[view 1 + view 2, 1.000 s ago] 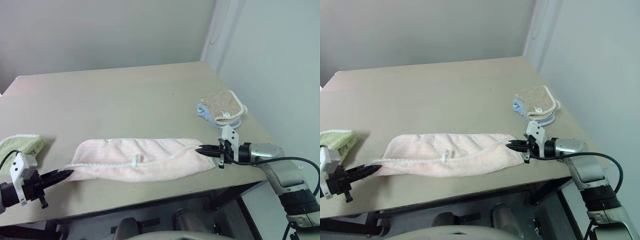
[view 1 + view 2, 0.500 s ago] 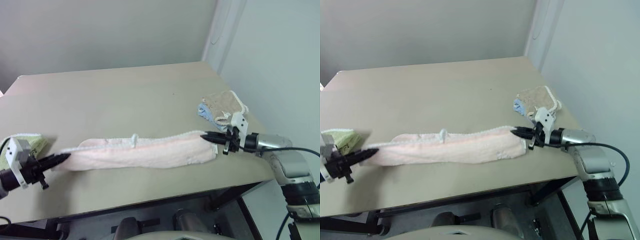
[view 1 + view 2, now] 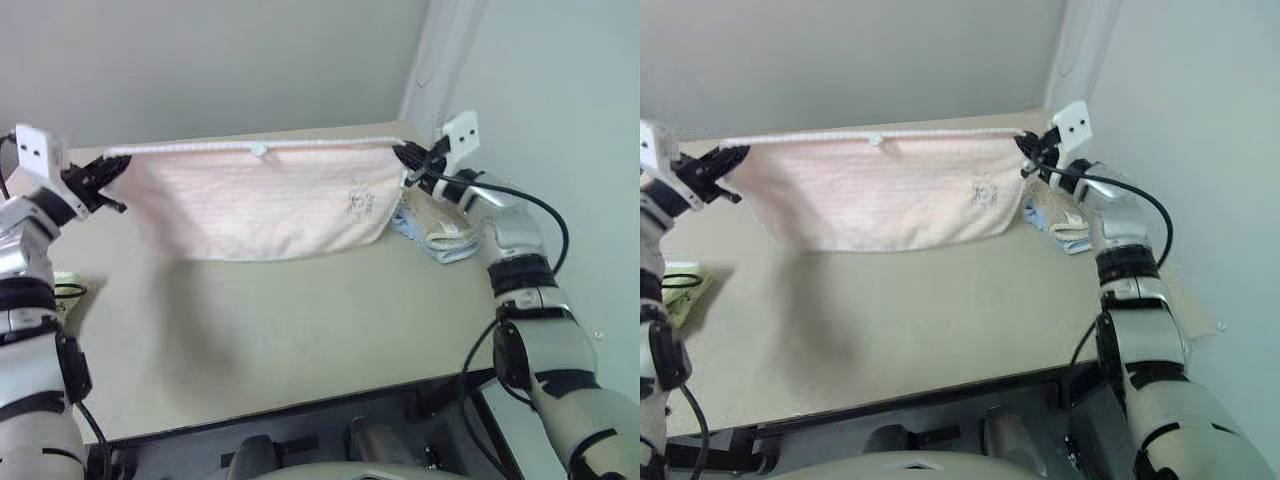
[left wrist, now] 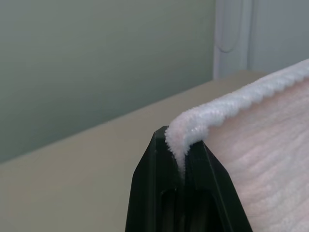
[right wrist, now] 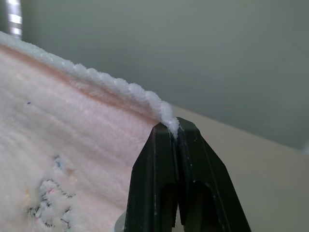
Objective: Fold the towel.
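Our left gripper [image 3: 112, 170] was clamped on one top corner of the towel [image 3: 262, 203], our right gripper [image 3: 402, 155] on the other. Both arms reached forward, raised, grippers roughly level. The pink cloth hung stretched between them above the table [image 3: 300, 320], its small embroidered motif [image 3: 358, 199] too small to read. It partly hid the tan and blue towels [image 3: 437, 230]; the green towel [image 3: 680, 288] sat half cut off.

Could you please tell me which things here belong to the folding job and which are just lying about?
Job:
- pink towel, held up above the table
- left claw, shut on one top corner
- right claw, shut on the other

Lying about:
- tan and blue towels
- green towel
- table
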`<move>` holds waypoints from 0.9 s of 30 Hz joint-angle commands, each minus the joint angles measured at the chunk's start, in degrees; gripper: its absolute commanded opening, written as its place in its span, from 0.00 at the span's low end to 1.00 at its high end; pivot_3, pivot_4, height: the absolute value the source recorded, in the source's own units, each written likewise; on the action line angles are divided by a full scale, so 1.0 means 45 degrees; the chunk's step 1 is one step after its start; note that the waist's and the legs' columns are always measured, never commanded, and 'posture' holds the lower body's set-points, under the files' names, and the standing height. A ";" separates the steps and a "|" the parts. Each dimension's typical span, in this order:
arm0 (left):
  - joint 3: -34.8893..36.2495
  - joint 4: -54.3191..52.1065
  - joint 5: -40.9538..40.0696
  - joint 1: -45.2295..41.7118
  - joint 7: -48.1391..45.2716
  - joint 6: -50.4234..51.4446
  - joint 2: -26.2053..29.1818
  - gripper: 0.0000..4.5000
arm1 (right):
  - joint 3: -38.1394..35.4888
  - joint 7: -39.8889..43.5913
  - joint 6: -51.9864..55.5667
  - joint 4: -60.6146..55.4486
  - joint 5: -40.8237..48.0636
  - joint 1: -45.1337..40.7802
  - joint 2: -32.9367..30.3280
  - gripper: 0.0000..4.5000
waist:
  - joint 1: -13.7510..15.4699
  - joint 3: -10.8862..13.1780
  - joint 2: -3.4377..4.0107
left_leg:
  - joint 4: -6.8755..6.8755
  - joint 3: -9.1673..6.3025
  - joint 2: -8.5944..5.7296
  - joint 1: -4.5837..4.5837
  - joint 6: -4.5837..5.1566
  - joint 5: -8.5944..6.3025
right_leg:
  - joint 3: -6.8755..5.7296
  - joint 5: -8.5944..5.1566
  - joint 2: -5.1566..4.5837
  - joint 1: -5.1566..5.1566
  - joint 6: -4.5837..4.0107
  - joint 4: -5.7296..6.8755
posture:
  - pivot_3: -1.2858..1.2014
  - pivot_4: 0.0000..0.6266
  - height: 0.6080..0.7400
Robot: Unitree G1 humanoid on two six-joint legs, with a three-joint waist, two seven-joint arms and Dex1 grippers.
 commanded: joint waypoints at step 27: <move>0.4014 -0.9625 -0.2755 1.4270 -0.5502 0.2501 0.2547 0.01 | -0.1549 0.4531 0.7124 -1.3748 0.4246 1.1852 -0.4416 0.00 | -0.0137 0.0005 -0.0004 | 0.0053 0.0055 0.0039 0.0245 -0.0001 -0.0014 | 0.0043 -0.0149 -0.0010 0.0123 -0.0080 0.0163 | 0.52 0.00 1.00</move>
